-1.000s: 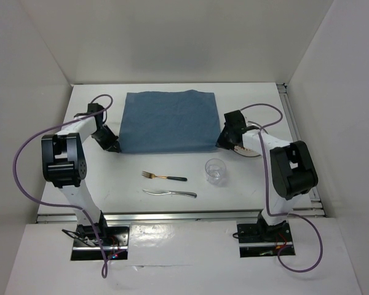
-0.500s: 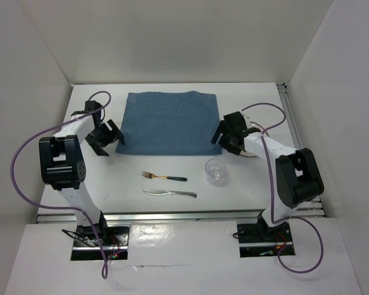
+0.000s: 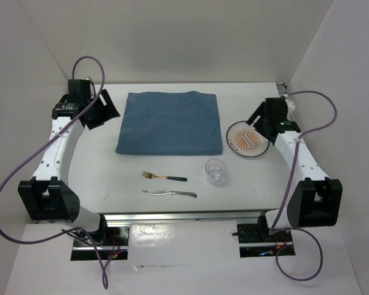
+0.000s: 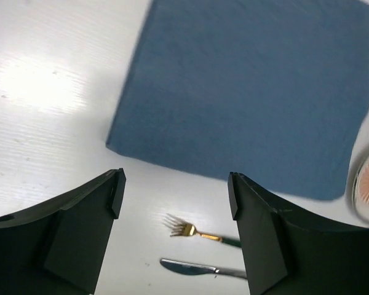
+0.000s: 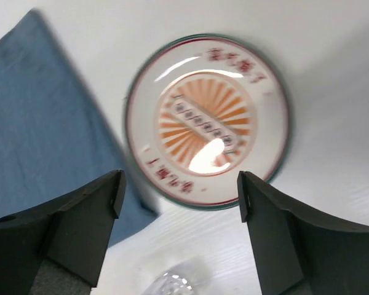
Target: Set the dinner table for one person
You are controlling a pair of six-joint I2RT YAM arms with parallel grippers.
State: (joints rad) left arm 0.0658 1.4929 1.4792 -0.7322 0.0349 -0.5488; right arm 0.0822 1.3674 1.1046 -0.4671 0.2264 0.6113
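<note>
A blue cloth placemat lies flat at the back middle of the white dinner table. My left gripper hovers open off the placemat's left edge, with nothing between its fingers. In the left wrist view the gripper looks down on the placemat, a gold fork and a knife. My right gripper hangs open over an orange-patterned plate just right of the placemat. The right wrist view shows that gripper empty above the plate.
A clear glass stands in front of the placemat's right corner. The fork and the knife lie side by side nearer the front. A metal rail runs along the near edge. White walls enclose the table on three sides.
Both grippers were shut at the placemat's front corners; they have opened, risen and swung outward and back. The plate, earlier hidden under the right arm, now shows.
</note>
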